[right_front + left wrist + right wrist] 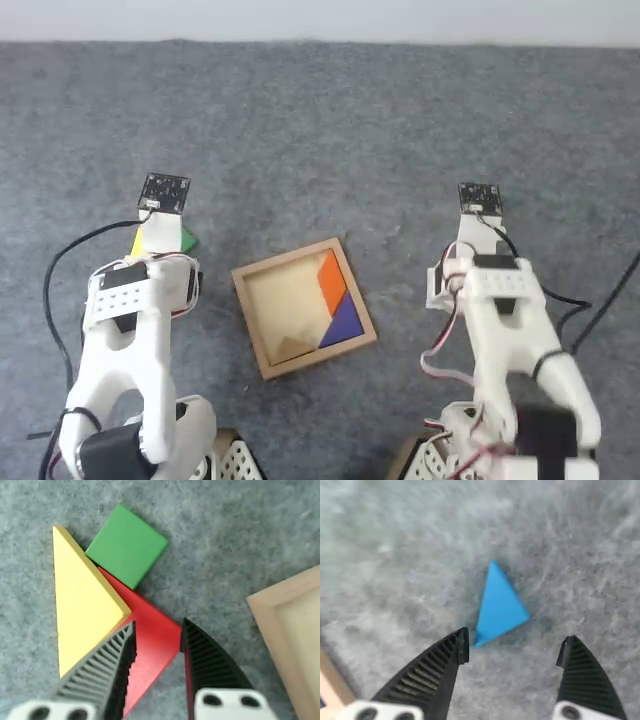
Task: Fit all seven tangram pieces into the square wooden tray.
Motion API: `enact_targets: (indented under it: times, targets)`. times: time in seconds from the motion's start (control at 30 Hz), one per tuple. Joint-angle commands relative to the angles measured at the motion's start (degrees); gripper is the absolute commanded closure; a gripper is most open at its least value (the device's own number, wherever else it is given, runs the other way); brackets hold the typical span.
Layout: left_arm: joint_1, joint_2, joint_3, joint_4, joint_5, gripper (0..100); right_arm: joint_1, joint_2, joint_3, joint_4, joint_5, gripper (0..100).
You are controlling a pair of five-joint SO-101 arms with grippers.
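Note:
The square wooden tray (256, 325) lies at the table's middle, holding an orange piece (333, 280), a purple piece (343, 322) and a pale wooden triangle (293, 348). Left of it, under the left arm, peek a yellow triangle (143, 240) and a green square (188, 240). In the left wrist view my left gripper (158, 625) is open, its fingers straddling a red triangle (150, 645) that lies partly under the yellow triangle (82, 605), with the green square (127, 545) beyond. My right gripper (517, 636) is open just short of a small blue triangle (500, 607) on the carpet.
Grey carpet (320, 130) covers the table, with bare room at the back. A corner of the tray (285, 625) shows close beside the left gripper. Cables trail from both arm bases at the front.

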Motion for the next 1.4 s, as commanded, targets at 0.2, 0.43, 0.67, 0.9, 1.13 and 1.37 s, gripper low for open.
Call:
enact_targets:
  times: [0.2,0.43,0.67,0.9,1.13,1.37]
  targets:
    - [-0.44,-2.37,-0.22,-0.09,-0.70,85,1.98,6.55,-8.70,2.68,2.73,70.4]
    - [-0.44,-2.37,-0.22,-0.09,-0.70,85,1.80,6.81,-9.23,1.54,8.35,79.0]
    - [-0.44,-2.37,-0.22,-0.09,-0.70,85,1.80,6.99,-9.67,1.27,9.85,79.4]
    - [-0.44,-2.37,-0.22,-0.09,-0.70,85,1.80,6.99,-9.67,1.54,9.76,79.4]
    - [-0.44,-2.37,-0.22,-0.09,-0.70,85,1.80,6.99,-9.58,1.80,9.67,86.2]
    - [-0.44,-2.37,-0.22,-0.09,-0.70,85,1.98,7.08,-9.58,1.80,9.67,87.0]
